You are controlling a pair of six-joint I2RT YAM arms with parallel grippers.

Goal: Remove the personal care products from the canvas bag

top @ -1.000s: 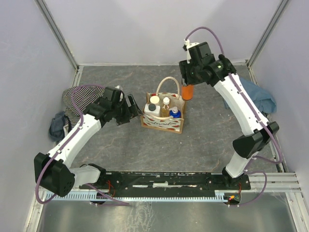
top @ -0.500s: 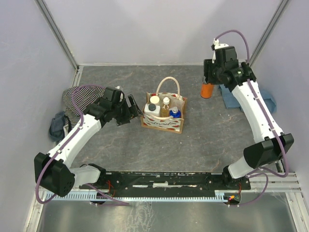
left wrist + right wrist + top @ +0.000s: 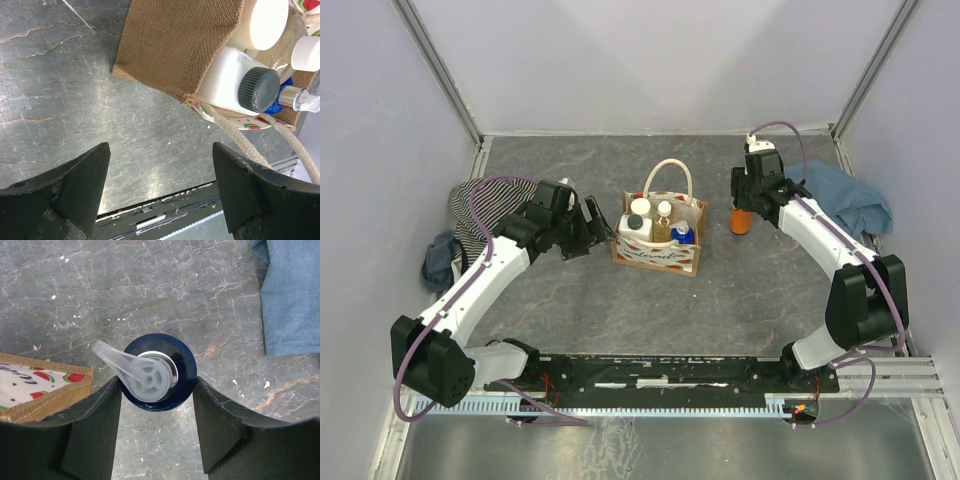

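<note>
The canvas bag [image 3: 660, 256] stands mid-table with a white dark-capped bottle [image 3: 635, 226], a clear yellowish bottle [image 3: 664, 216] and a blue pump bottle [image 3: 682, 236] inside. My right gripper [image 3: 744, 205] is shut on the orange bottle [image 3: 741, 222], low over the table right of the bag. In the right wrist view its fingers [image 3: 95, 410] press the bottle's sides, with the clear pump head [image 3: 152, 376] free between them. My left gripper [image 3: 588, 226] is open and empty beside the bag's left side [image 3: 175, 45]. The white bottle [image 3: 227, 80] shows in the left wrist view.
A blue cloth [image 3: 847, 196] lies at the right, close behind the right gripper, and also shows in the right wrist view [image 3: 295, 295]. A striped garment [image 3: 480, 205] lies at the left by the wall. A bag corner [image 3: 45, 387] is left of the right gripper.
My right arm carried the orange bottle from beside the bag's handle out to the right, then down and back to the table right of the bag. The left arm has not moved.
</note>
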